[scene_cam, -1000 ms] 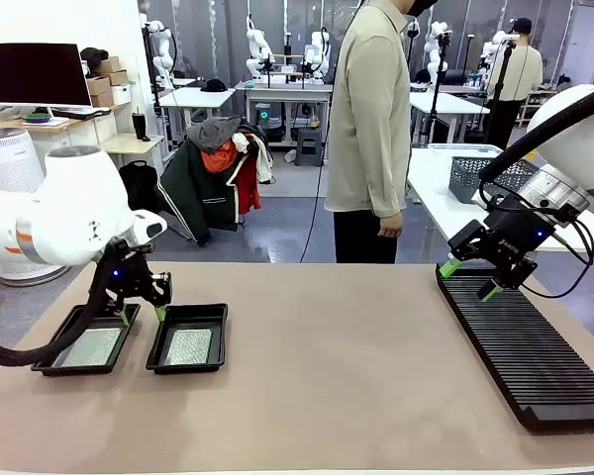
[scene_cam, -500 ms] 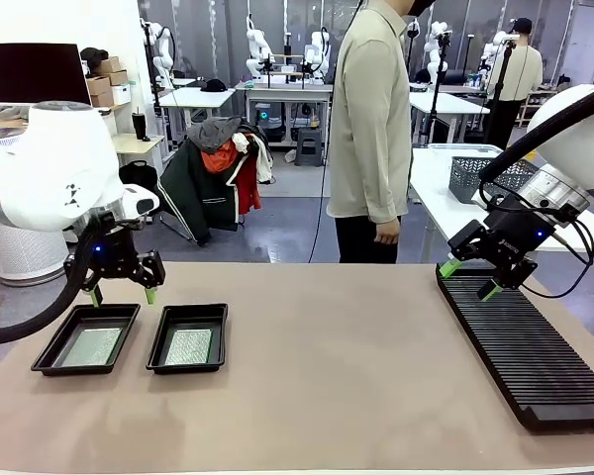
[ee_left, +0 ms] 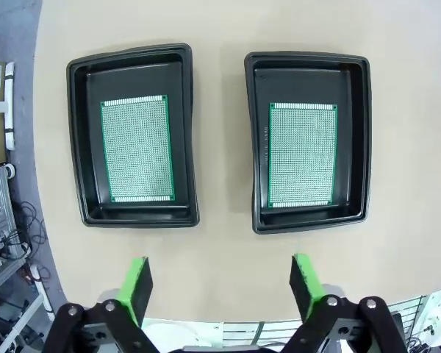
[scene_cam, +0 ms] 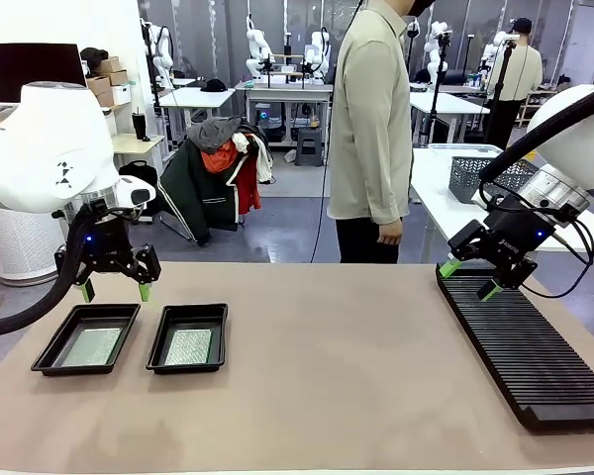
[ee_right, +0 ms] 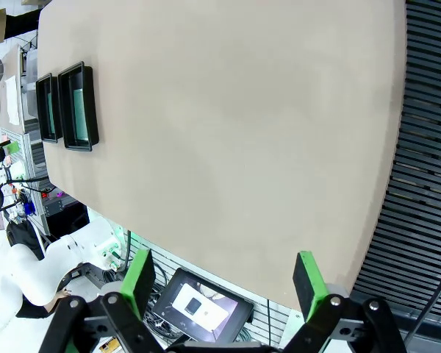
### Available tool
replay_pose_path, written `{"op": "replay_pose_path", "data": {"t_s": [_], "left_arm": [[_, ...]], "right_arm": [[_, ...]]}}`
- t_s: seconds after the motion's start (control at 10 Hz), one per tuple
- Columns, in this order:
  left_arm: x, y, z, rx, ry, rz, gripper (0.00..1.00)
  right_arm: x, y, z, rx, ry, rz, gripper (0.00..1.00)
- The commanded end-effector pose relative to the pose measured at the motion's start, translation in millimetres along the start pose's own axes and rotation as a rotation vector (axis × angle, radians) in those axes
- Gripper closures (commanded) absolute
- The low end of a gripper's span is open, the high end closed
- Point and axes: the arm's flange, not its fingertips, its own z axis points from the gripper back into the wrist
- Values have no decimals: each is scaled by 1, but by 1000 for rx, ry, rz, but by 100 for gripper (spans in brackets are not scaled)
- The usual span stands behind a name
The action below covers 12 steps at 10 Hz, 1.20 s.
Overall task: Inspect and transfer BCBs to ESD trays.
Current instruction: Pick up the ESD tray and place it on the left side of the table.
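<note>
A long black ribbed rack [scene_cam: 525,351] is lying along the table's [scene_cam: 327,376] right side; a person [scene_cam: 369,129] is standing beyond its far edge.

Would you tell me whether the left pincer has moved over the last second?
Yes. The left pincer has risen and shifted left, from down between the two black trays to open above the left one.

Bright, even overhead light, soft shadows, sharp focus; wrist views bend at the edges.
</note>
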Motion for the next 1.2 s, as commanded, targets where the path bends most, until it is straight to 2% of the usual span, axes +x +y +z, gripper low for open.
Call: {"op": "replay_pose_path", "data": {"t_s": [0.0,1.1], "left_arm": [[-1,0,-3,4,-7,14,0],[-1,0,-3,4,-7,14,0]], "right_arm": [[0,2,0,-7,-10,-20,0],[0,2,0,-7,-10,-20,0]]}}
